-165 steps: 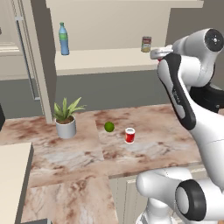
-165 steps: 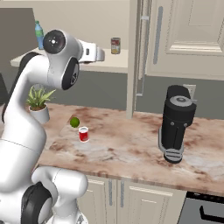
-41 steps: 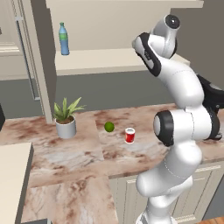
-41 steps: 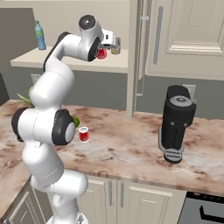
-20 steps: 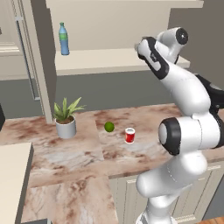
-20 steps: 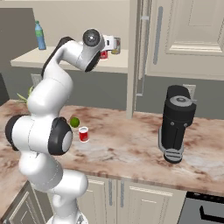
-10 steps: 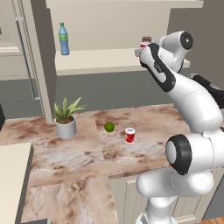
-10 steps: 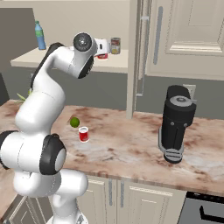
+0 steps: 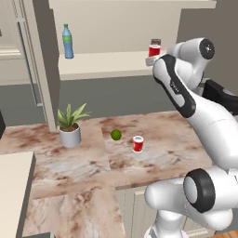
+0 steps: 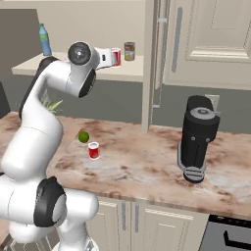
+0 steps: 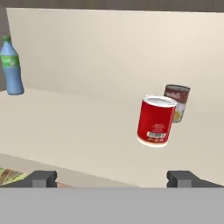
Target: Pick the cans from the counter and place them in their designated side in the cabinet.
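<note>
Spread wide apart and holding nothing, the two dark fingertips sit at the lower corners of the hand view, with the small red cylindrical can with a white top ahead of them and right of centre. That can stands on the plain cream shelf board of the beige open-fronted cabinet, its long axis leaning a little in this view, though the camera itself may be rolled. It sits just in front of the tan-labelled can with a dark top, at the opposite end of the shelf from the tall blue bottle.

From the right base view the gripper hangs at the shelf's front edge, right beside the placed can.

A second identical red can waits upright on the marbled reddish-brown stone counter, close to a small green lime and well below the open hand. Reaching it likely calls for a long swing down and back toward the base.
</note>
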